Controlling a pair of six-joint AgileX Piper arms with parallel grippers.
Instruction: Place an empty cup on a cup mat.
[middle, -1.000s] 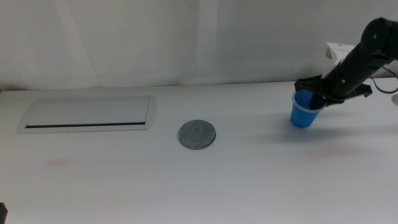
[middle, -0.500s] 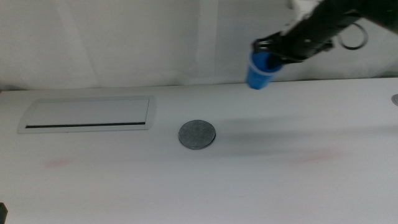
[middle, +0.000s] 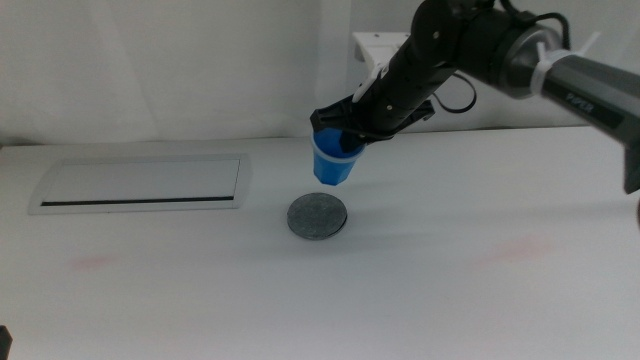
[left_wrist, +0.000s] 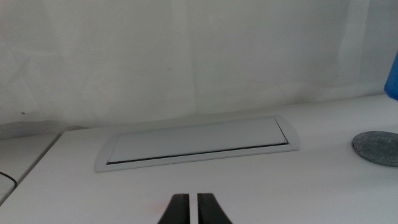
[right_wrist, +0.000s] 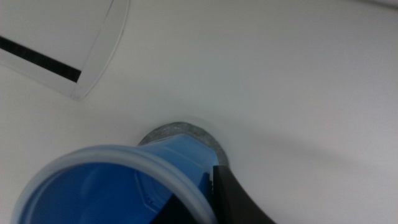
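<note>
My right gripper (middle: 347, 133) is shut on the rim of the blue cup (middle: 333, 163) and holds it in the air, slightly tilted, just above and a little behind the round dark grey cup mat (middle: 317, 216). In the right wrist view the cup (right_wrist: 106, 190) shows its empty blue inside, and the mat (right_wrist: 181, 131) peeks out beneath it, with one dark jaw against the cup's wall. My left gripper (left_wrist: 193, 210) waits raised at the near left, jaws shut and empty. The left wrist view shows the mat (left_wrist: 379, 148) and a sliver of the cup (left_wrist: 393, 78).
A flat white rectangular panel (middle: 140, 183) with a dark slot lies at the back left of the table; it also shows in the left wrist view (left_wrist: 199, 144) and the right wrist view (right_wrist: 56, 43). A white wall stands behind the table.
My right arm lifted the cup from the far right of the table, carried it left through the air, and lowered it to just above the mat. The left arm has not moved.
</note>
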